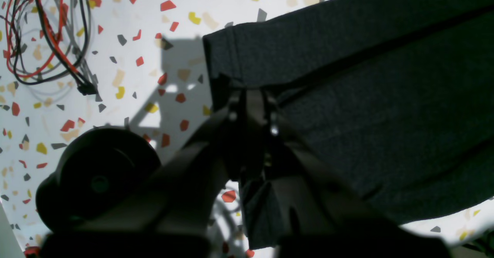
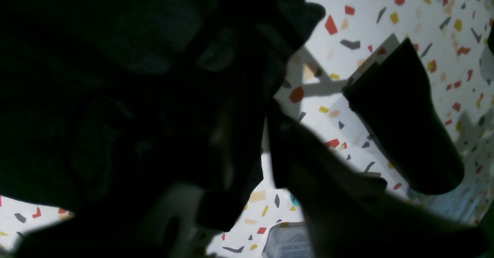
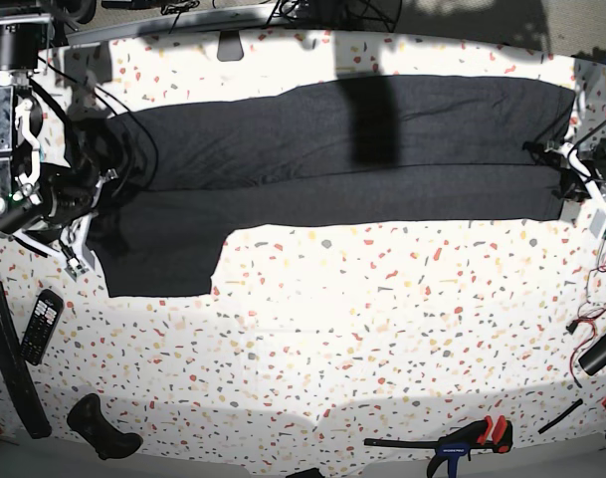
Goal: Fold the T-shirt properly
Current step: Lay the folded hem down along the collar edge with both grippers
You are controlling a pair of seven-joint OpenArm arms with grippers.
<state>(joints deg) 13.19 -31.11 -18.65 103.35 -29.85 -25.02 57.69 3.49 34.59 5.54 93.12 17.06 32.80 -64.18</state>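
- The big dark charcoal fabric T-shirt (image 3: 322, 159) is spread in a long band across the far half of the white speckled terrazzo table (image 3: 332, 329), with a sleeve hanging down toward the near side at one end.
- The left gripper (image 1: 251, 92) sits right at the shirt's corner edge. Its jaws look nearly together with fabric bunched around them, but honestly I can't tell if it's actually pinching.
- The right gripper (image 3: 79, 214) is buried in dark cloth at the other end, too murky to call.
- A black remote control (image 3: 41, 325) and an orange-handled bar clamp (image 3: 452, 443) lie near the front edge.
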